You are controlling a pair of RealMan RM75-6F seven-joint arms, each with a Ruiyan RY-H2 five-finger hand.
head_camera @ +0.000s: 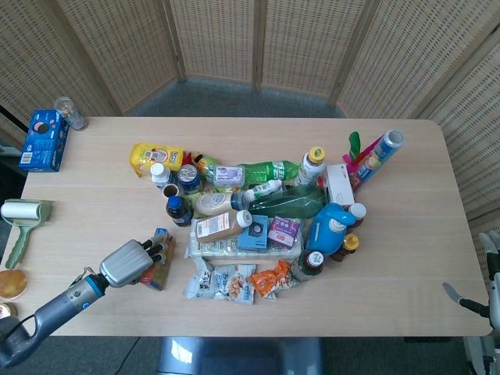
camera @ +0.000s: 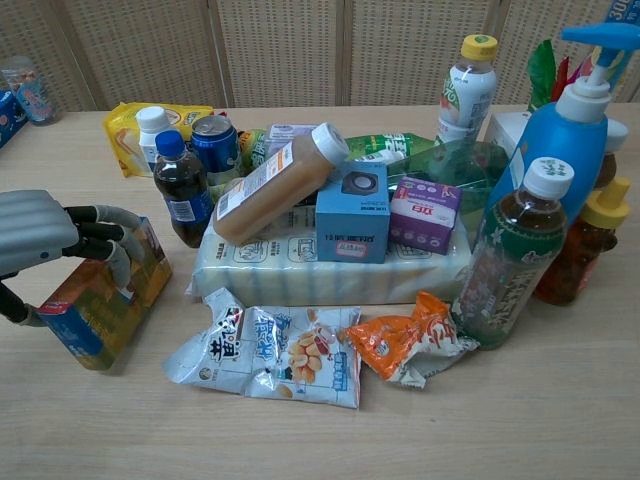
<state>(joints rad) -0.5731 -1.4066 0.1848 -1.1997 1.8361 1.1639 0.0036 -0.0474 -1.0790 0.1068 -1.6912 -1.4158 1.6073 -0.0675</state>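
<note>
Now we see our left hand (camera: 45, 240) curled over a small orange and blue box (camera: 100, 305), fingers (camera: 100, 235) hooked across its top edge and the thumb low on the near side, so the hand grips it. In the head view the same hand (head_camera: 125, 264) sits at about 9 o'clock from the heap of goods, with the box (head_camera: 158, 267) in its grip, tilted and resting on the bench (head_camera: 94, 180), apart from the pile.

At 3 o'clock from the box lie the snack packets (camera: 270, 355), and beyond them an orange packet (camera: 410, 345). At about 1 o'clock from the box a dark cola bottle (camera: 183, 190) stands upright, with a blue can (camera: 214, 140) behind it. A brown bottle with a white cap (camera: 275, 180) leans across a wrapped white pack (camera: 330, 265), which also carries a blue box (camera: 358, 210) and a purple box (camera: 425, 215). At the far right stand a tea bottle (camera: 510, 260) and a blue pump bottle (camera: 570, 135).

Our right hand shows only at the right edge of the head view. At the bench's left edge in the head view sit a blue carton (head_camera: 43, 141) and a lint roller (head_camera: 23, 219).
</note>
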